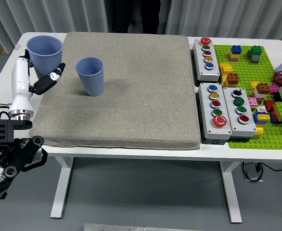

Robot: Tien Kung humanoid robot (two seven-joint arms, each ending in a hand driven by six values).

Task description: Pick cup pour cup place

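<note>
My left hand (pixel 41 73) is shut on a large blue ribbed cup (pixel 44 51). It holds the cup upright over the table's far left edge, just off the grey mat (pixel 131 110). The black thumb (pixel 52 78) points right toward a second, smaller blue cup (pixel 90 76). That cup stands upright on the mat's far left part, apart from the hand. Nothing shows inside either cup from this angle. The black forearm (pixel 20 91) rises from the lower left corner.
Grey button boxes (pixel 207 53) (pixel 227 111) line the mat's right edge. Beyond them lies a green brick baseplate (pixel 261 72) with several loose bricks. A person's dark legs (pixel 131 14) stand at the far side.
</note>
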